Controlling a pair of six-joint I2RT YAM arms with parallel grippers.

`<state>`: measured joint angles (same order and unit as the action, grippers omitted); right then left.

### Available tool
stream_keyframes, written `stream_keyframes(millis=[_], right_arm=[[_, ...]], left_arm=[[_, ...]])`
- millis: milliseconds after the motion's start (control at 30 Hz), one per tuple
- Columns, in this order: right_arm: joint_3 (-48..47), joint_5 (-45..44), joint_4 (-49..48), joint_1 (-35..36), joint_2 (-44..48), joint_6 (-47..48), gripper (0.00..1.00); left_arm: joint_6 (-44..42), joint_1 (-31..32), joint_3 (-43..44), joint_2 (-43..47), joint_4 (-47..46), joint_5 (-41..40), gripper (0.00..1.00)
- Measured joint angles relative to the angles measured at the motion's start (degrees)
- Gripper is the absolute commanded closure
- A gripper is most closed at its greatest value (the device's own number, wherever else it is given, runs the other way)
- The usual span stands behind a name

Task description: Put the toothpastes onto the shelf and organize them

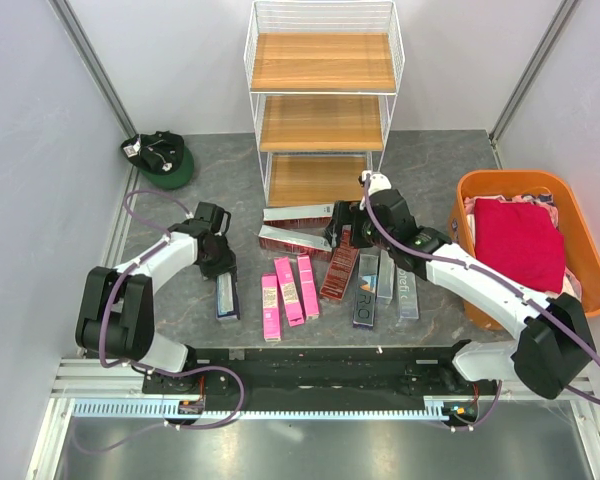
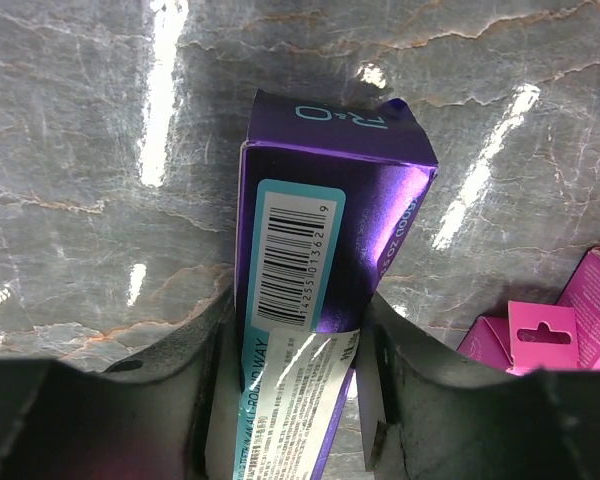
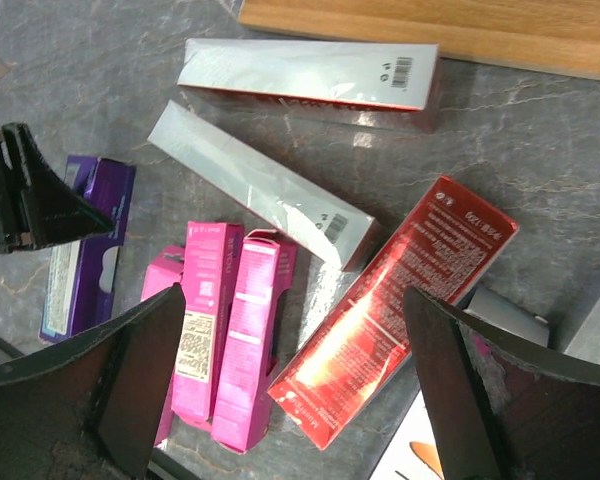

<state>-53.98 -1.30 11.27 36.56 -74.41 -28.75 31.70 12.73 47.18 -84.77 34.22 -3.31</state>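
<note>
Box (image 2: 330,200), glossy purple w/ barcode label, tight in L pincer (image 2: 300,335); R pincer (image 3: 292,310) wide.

Purple box (image 2: 325,215), end flap (image 2: 340,125) lettered roughly "R+O" upside down, barcode label (image 2: 295,260) digits "4255 07362 9", teal strip (image 2: 254,385) "ROUND WAY".

Far centre of table (image 1: 440,170): shelf (image 1: 323,100). Before shelf: toothpastes (image 1: 288,290) flat on table. Right of them: tub (image 1: 510,177); far left: cap (image 1: 160,158).
</note>
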Motion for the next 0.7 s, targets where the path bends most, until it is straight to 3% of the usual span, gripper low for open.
stream_keyframes(millis=[200,433,700], right_arm=[[-0.96,0.13,0.26,2.60,0.00,0.02,0.02],[-1.22,-1.75,0.09,8.28,1.29,-0.04,0.02],[1.86,-11.82,-6.32,21.84,7.87,-1.14,0.02]], left_arm=[[0.04,0.00,0.13,1.81,-0.02,1.07,0.64],[2.93,-0.52,2.25,12.76,-2.08,5.05,0.62],[17.14,-3.65,-3.30,24.41,-17.16,15.72,0.62]])
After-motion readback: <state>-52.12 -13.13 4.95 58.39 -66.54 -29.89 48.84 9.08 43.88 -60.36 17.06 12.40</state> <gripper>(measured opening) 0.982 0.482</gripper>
